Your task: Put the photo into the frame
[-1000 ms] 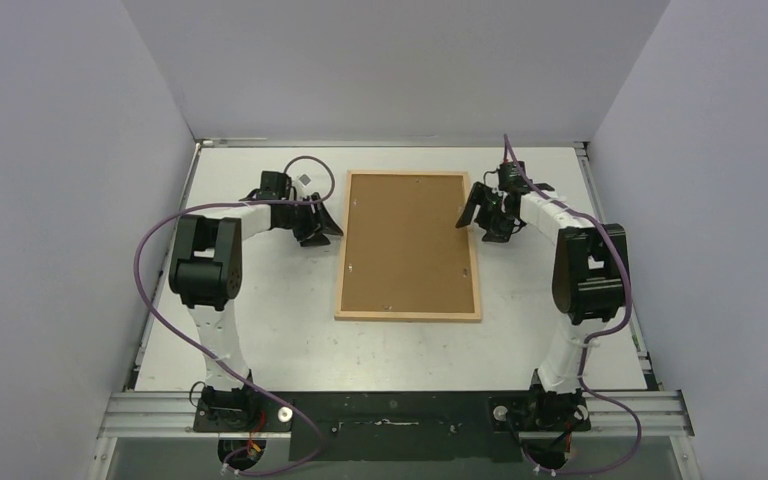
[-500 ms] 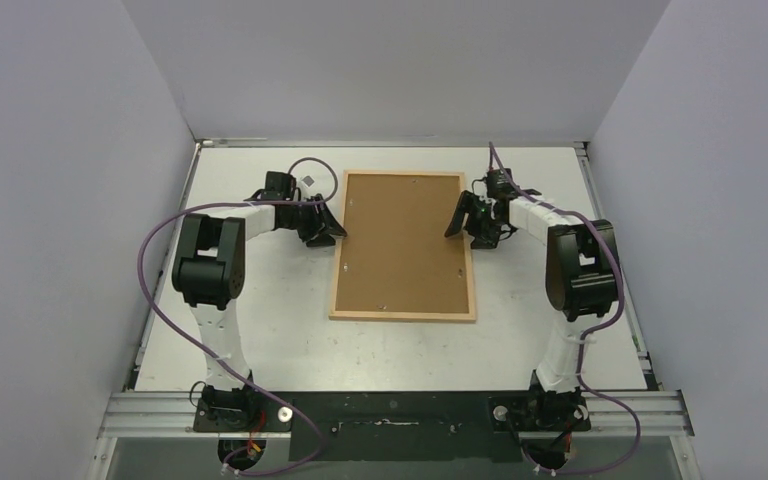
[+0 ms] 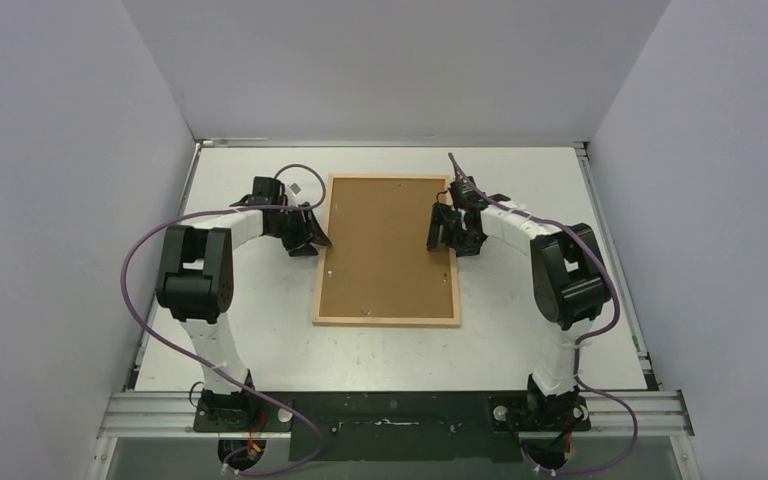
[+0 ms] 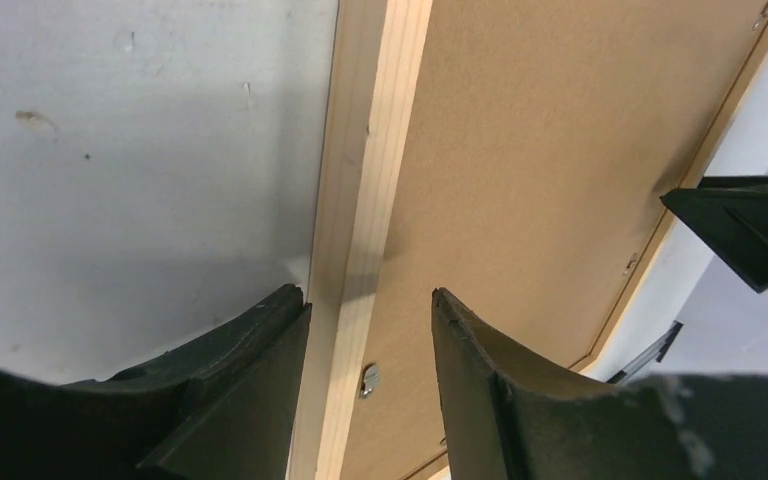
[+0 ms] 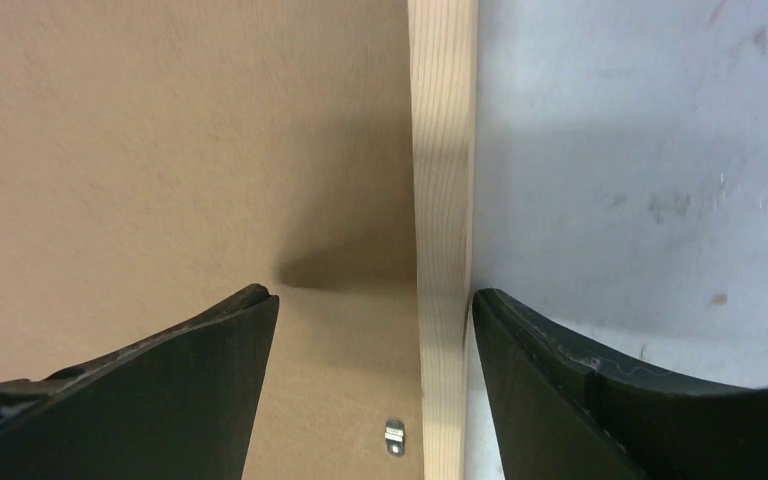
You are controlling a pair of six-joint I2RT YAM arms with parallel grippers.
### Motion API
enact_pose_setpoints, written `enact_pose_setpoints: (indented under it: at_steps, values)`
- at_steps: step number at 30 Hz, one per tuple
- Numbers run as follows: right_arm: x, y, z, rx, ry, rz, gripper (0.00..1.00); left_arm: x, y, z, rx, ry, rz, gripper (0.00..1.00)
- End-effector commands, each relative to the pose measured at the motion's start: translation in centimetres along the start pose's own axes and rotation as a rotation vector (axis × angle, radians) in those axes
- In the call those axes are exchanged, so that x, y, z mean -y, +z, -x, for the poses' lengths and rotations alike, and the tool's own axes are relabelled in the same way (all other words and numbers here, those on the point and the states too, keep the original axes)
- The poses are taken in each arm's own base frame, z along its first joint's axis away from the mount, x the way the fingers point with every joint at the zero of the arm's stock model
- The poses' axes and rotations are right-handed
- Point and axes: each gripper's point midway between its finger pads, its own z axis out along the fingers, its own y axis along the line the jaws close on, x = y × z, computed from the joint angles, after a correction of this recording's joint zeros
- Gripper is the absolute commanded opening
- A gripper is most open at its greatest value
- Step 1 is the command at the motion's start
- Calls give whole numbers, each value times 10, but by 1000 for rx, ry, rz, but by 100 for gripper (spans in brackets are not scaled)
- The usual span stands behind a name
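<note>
Both spread wide, the left end effector (image 3: 312,238) and right end effector (image 3: 440,236) each straddle a frame (image 3: 387,320) rail.

Scuffed white table (image 3: 260,345), light-wood frame (image 3: 385,321) lying flat on it, brown backing board (image 3: 385,250) uppermost

White table in a plain grey booth, evenly lit.
The table (image 3: 260,335) lies under the left claw (image 3: 312,236) and right claw (image 3: 446,232), its white top scuffed and speckled beside each. A back wall (image 3: 390,70) rises beyond both claws. A left wall (image 3: 50,200) stands outboard of the left claw, a right wall (image 3: 720,200) outboard of the right. A metal rail (image 3: 160,410) runs behind them at the near edge.
</note>
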Motion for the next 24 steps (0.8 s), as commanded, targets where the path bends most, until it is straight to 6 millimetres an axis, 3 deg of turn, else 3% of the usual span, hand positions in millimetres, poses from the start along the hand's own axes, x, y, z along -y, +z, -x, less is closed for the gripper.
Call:
enact_pose_setpoints:
  at_steps: [1,6,12,24]
  values:
    - [18,-40,0,64,-54,-149,73,2,-19,1,37,68,51,49]
    - [18,-57,-24,14,-133,-176,74,-2,-18,1,38,75,79,57]
    - [16,-60,-52,-16,-130,-183,73,1,-10,-6,18,92,91,58]
    - [23,-49,-64,-21,-122,-228,63,-18,-6,-16,3,52,198,38]
